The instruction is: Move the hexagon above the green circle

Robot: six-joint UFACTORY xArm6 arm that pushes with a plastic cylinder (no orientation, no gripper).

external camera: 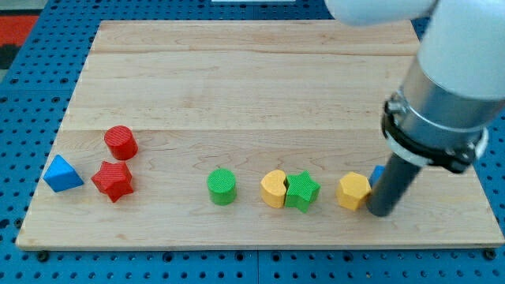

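The yellow hexagon (353,191) lies near the board's bottom edge at the view's right. The green circle (222,187) lies to its left, with a yellow heart (273,188) and a green star (302,191) touching each other in between. My dark rod comes down from the arm at the view's right, and my tip (379,211) rests on the board just right of the yellow hexagon, touching or almost touching it. A blue block (378,174) peeks out behind the rod, mostly hidden.
A red circle (121,142), a red star (113,180) and a blue triangle (61,174) sit at the view's left. The wooden board (252,87) lies on a blue pegboard. The arm's bulky body covers the board's right side.
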